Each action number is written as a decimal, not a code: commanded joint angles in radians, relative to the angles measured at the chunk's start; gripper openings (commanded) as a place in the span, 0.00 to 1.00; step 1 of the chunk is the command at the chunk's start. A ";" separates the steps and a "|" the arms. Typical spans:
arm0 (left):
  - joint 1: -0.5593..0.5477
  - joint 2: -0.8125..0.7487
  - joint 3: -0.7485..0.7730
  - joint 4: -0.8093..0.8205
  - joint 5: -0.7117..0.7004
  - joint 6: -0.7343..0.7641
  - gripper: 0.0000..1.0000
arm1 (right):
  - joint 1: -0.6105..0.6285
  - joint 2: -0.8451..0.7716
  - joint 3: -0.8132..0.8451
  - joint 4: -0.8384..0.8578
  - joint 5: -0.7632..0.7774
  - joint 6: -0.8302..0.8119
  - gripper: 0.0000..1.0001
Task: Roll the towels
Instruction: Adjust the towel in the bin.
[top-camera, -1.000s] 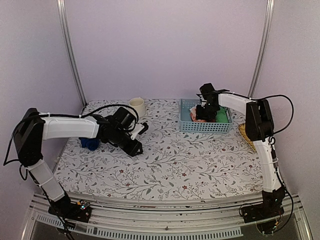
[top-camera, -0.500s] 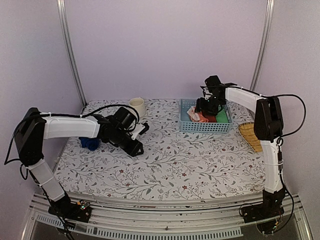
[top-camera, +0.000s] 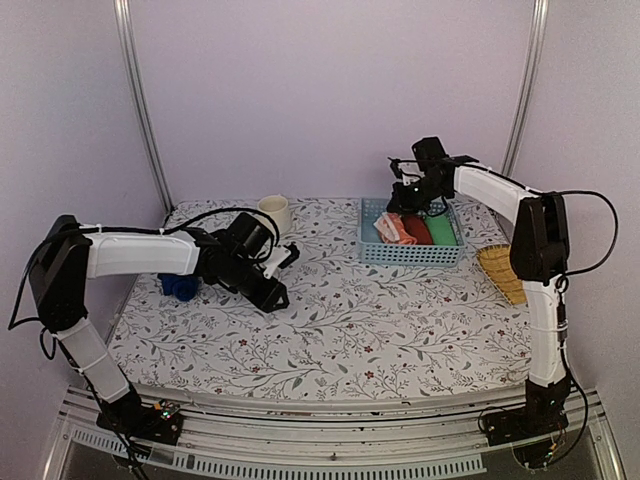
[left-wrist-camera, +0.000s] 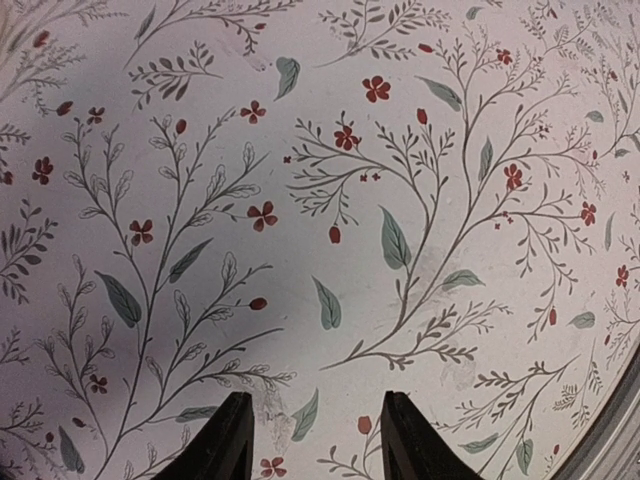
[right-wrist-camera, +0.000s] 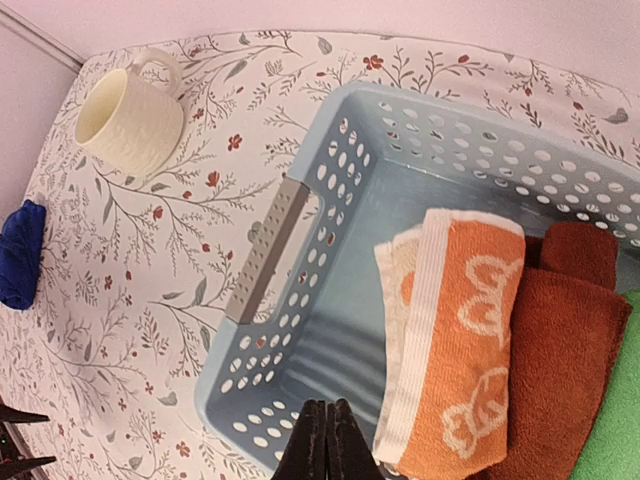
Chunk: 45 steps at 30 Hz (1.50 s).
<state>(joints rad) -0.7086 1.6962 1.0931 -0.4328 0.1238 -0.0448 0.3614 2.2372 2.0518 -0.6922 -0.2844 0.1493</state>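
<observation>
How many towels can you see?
4. In the basket, side by side: orange printed towel, red towel, green towel. The blue towel lies on the table beside the left arm. Others may hide underneath.

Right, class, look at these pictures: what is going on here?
Two robot arms are working on towels. The right gripper hovers shut and empty above the basket, where the orange towel lies rolled beside a red roll and a green roll. The blue towel sits on the table by the left arm; whether it is rolled is hard to tell. The left gripper is open, holding nothing.
</observation>
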 joint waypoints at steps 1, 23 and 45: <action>0.009 -0.006 0.018 -0.014 0.010 0.007 0.46 | -0.001 0.082 0.064 0.000 -0.013 -0.062 0.02; 0.009 0.014 0.025 -0.015 0.013 0.008 0.46 | 0.057 0.331 0.204 -0.065 0.411 0.064 0.09; 0.009 0.005 0.013 -0.008 0.003 0.001 0.46 | 0.051 0.249 0.215 -0.030 0.500 0.095 0.16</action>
<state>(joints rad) -0.7082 1.6962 1.0950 -0.4332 0.1238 -0.0452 0.4229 2.5412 2.2524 -0.7307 0.1810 0.2897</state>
